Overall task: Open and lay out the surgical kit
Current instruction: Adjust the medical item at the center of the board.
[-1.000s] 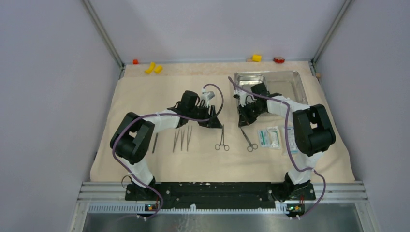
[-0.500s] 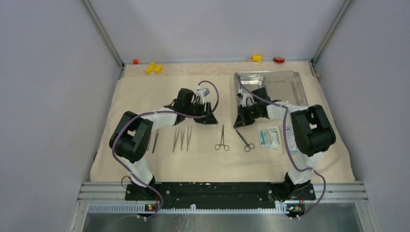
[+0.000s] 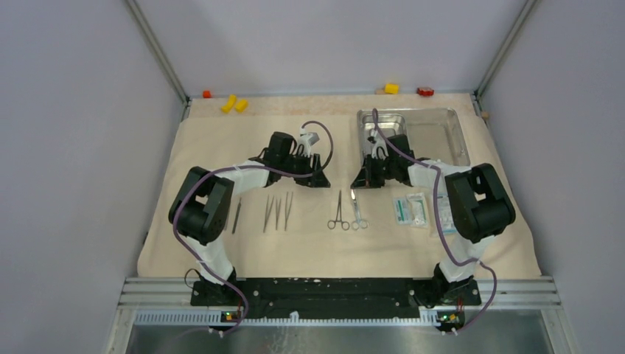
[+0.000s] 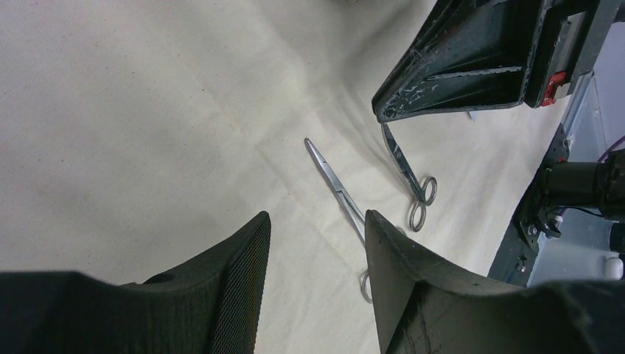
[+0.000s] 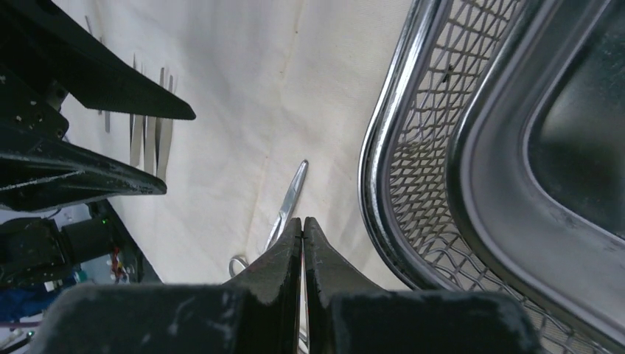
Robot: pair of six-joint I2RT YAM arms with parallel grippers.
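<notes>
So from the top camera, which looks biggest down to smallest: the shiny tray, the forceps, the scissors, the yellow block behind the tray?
1. shiny tray
2. forceps and scissors: they look alike, so no ranking
3. yellow block, smallest

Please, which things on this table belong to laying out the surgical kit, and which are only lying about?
Kit:
beige cloth wrap
shiny rectangular steel tray
thin metal scissors
ring-handled metal forceps
slim metal tweezers
white-and-teal sealed packets

Lying about:
small yellow blocks
small red block
</notes>
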